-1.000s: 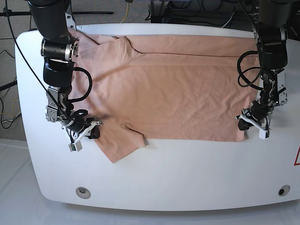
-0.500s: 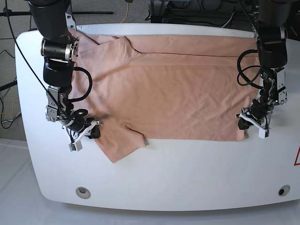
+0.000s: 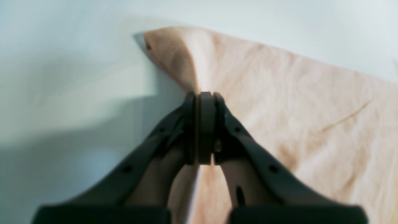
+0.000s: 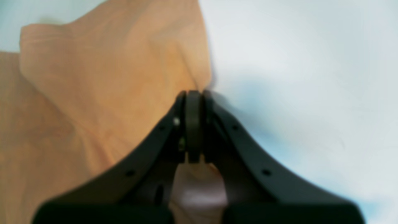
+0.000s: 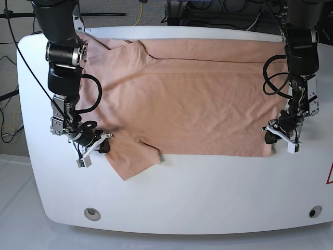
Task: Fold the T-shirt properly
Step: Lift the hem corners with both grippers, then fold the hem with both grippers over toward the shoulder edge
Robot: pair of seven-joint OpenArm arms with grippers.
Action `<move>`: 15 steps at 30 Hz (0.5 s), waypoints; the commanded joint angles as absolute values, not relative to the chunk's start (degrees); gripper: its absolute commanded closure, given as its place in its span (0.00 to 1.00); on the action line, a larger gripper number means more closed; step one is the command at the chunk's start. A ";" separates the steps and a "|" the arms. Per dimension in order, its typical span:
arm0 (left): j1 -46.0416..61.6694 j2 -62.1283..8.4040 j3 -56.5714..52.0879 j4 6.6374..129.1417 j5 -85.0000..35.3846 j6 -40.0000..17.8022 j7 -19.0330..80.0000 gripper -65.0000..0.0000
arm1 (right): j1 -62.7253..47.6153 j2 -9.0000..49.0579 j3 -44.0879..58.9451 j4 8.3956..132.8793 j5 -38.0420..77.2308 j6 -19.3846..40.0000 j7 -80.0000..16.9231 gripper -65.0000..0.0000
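Both wrist views were soft and out of focus, so the weave and seams of the T-shirt (image 5: 182, 99) could not be made out there, and no print showed on any visible face of the cloth. In the base view the upper parts of both arms ran off the top of the frame, and the upper left corner of the garment was hidden behind the right arm's dark housing.

The salmon-pink T-shirt lay spread across the upper and middle part of the white table (image 5: 208, 192), with one sleeve pointing toward the lower left of the frame and its far edge near the table's top rim.

The right gripper (image 5: 101, 144) sat at the lower left of the base view, at the shirt's edge just above that sleeve. In the right wrist view its fingers (image 4: 194, 124) were pressed together, with cloth bunched up ahead of the tips and a pale fold showing between the finger bases.

The left gripper (image 5: 274, 134) sat at the middle right of the base view, on the shirt's lower right corner. In the left wrist view its fingers (image 3: 205, 124) were clamped on a raised ridge of fabric, the corner peaking just beyond the tips in the upper centre of the frame.
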State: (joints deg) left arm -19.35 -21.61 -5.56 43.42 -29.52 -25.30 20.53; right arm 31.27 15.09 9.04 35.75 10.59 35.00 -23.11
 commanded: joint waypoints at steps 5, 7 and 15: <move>-17.69 -23.22 -6.89 50.26 -30.00 -25.36 21.22 1.00 | 29.81 15.82 9.40 50.60 10.54 36.73 -32.86 1.00; -16.92 -23.47 -7.04 51.58 -30.08 -25.46 21.22 1.00 | 29.10 15.81 9.50 53.66 10.50 36.70 -34.89 1.00; -11.52 -24.86 -6.51 58.62 -30.50 -25.06 21.08 1.00 | 25.82 15.34 9.50 67.99 10.32 36.89 -45.90 1.00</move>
State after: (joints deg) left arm -12.58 -23.33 -6.61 55.02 -29.63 -25.23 22.68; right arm 25.71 15.05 9.37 59.70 9.85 36.45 -41.85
